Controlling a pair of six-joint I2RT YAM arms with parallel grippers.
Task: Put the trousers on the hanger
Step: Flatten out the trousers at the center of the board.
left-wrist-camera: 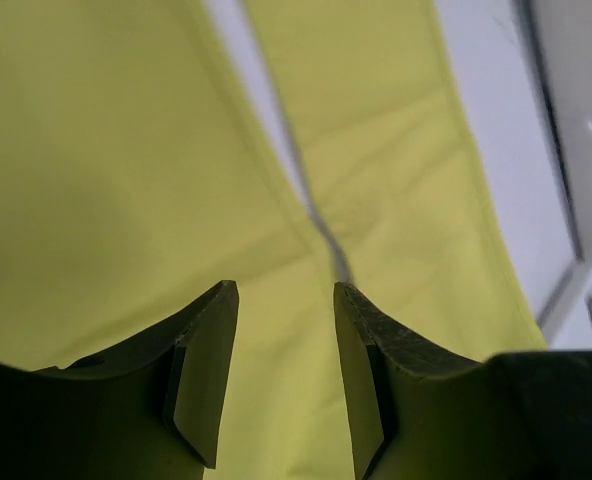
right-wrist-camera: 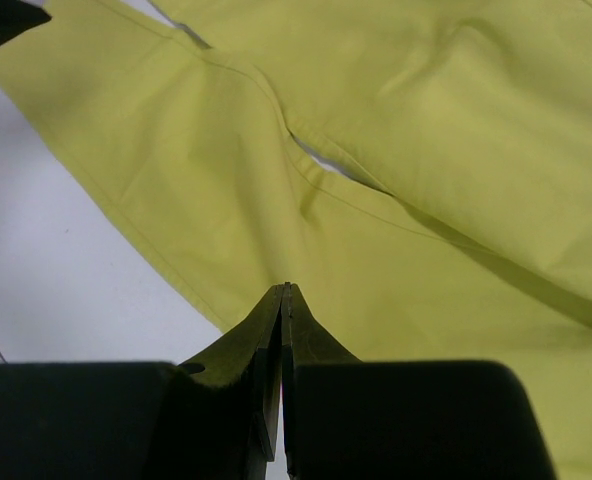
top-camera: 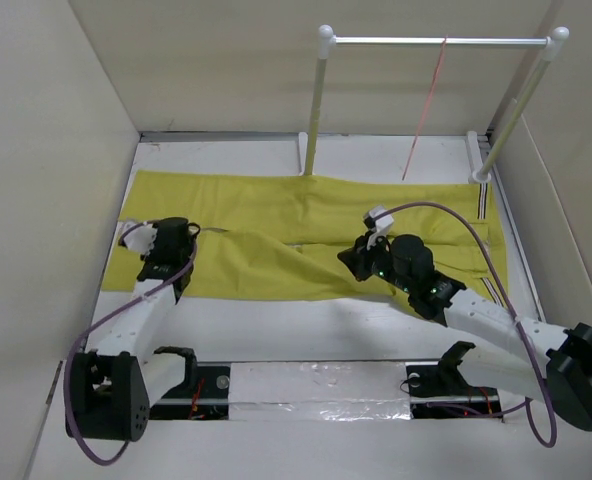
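The mustard-yellow trousers lie flat across the white table, with the striped seam at the right end. The thin pinkish-red hanger hangs from the rail at the back, apart from the cloth. My left gripper is open just above the left part of the trousers, close to the gap between the legs, and its jaws are empty. My right gripper is shut, its tips over the near leg's edge. No cloth shows between them.
A rail with white posts and a metal bar stands at the back right. Beige walls close in left, back and right. Bare white table lies between the trousers and the arm bases, with a foil strip at the front.
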